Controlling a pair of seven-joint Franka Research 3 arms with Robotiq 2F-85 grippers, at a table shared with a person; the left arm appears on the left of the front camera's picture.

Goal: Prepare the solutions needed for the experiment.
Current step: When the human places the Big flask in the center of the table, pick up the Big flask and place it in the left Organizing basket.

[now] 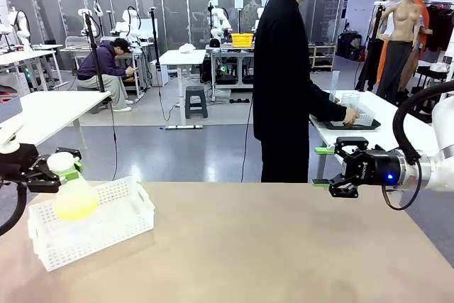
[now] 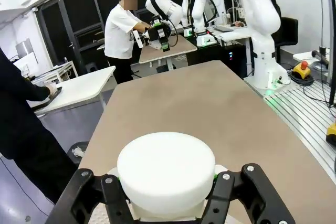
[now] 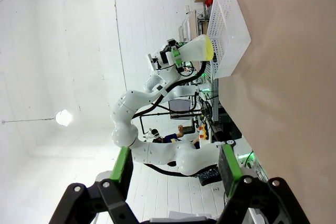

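A translucent plastic flask (image 1: 73, 191) with a white cap holds a small amount of pale yellow-green solution (image 1: 75, 206). My left gripper (image 1: 55, 169) is shut on the flask's neck and holds it upright above a white mesh basket (image 1: 106, 228) at the table's left. In the left wrist view the white cap (image 2: 166, 166) sits between the left gripper's fingers (image 2: 111, 190). My right gripper (image 1: 323, 167) hovers open and holds nothing, over the table's far right edge. The right wrist view shows the flask (image 3: 198, 49) and the basket (image 3: 229, 27) far beyond the open right gripper (image 3: 176, 166).
A person in black (image 1: 287, 76) stands at the far side, turned away, one hand (image 1: 350, 115) at a dark tray (image 1: 352, 125) with a clear beaker (image 1: 350, 100) on another table. The brown tabletop (image 1: 269, 246) stretches bare between the basket and the right gripper.
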